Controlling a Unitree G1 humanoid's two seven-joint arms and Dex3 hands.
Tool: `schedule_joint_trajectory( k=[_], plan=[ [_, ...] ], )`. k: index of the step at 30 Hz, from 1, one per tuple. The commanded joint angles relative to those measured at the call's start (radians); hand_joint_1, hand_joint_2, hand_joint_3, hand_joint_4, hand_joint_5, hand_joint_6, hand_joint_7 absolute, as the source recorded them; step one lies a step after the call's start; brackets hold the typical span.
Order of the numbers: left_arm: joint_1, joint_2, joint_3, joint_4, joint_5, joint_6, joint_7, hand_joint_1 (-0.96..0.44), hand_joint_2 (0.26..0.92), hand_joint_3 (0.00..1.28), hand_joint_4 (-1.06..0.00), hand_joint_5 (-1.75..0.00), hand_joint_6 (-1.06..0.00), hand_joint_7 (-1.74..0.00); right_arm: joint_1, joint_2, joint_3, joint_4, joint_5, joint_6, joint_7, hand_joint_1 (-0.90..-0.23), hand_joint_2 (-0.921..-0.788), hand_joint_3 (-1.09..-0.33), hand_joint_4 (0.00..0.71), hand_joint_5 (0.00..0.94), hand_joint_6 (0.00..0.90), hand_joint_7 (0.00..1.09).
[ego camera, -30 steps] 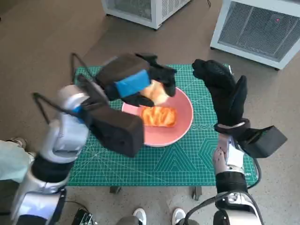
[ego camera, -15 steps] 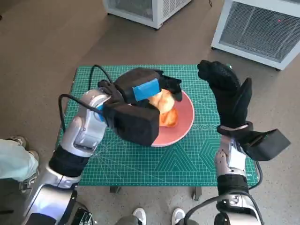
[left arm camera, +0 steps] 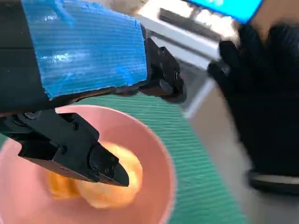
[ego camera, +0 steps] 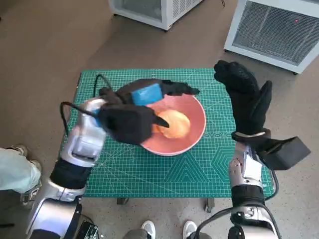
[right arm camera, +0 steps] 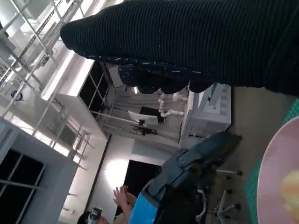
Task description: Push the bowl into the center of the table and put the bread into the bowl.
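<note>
A pink bowl stands near the middle of the green cutting mat. Golden bread lies inside the bowl; the left wrist view shows the bread in the bowl below black fingers. My left hand hovers over the bowl's left and far rim, fingers spread, holding nothing. My right hand stands upright just right of the bowl, fingers apart and empty. The right wrist view shows the glove and a slice of the bowl.
The mat covers the small table; brown floor lies around it. Two white grilled cabinets stand beyond the table's far edge. A person's shoes show at the near edge, and a leg at the left.
My left hand has let the bread go into the bowl and opened, a little lower than before. The right hand has barely moved.
</note>
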Motion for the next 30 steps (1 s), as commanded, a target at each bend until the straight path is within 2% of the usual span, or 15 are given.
schedule_joint_trajectory(
  k=[1,8,18,30],
  plan=[
    [0.033,-0.009,0.115,0.043,-0.162,-0.045,-0.030,-0.20,0.817,0.02,-0.14,0.00,-0.25,-0.02,0.025,-0.006,0.007,-0.007,-0.013,0.018,-0.012,-0.661,-0.921,-0.735,0.277,0.004,0.124,0.48],
    [0.116,-0.067,0.235,0.054,-0.315,-0.138,0.028,-0.25,0.833,0.02,-0.13,0.00,-0.23,-0.01,0.017,-0.012,0.009,-0.011,-0.009,0.026,-0.011,-0.670,-0.921,-0.731,0.279,0.005,0.128,0.47],
    [0.215,-0.140,0.301,0.008,-0.378,-0.216,0.144,-0.29,0.882,0.04,-0.17,-0.02,-0.26,-0.03,0.001,-0.017,0.012,-0.018,-0.004,0.043,-0.007,-0.671,-0.921,-0.728,0.281,0.004,0.136,0.47],
    [0.270,-0.248,0.354,0.029,-0.431,-0.341,0.254,-0.45,0.919,0.07,-0.18,-0.02,-0.25,-0.04,-0.011,-0.019,0.027,-0.034,-0.012,0.057,-0.008,-0.678,-0.921,-0.725,0.281,0.003,0.145,0.46]
  ],
)
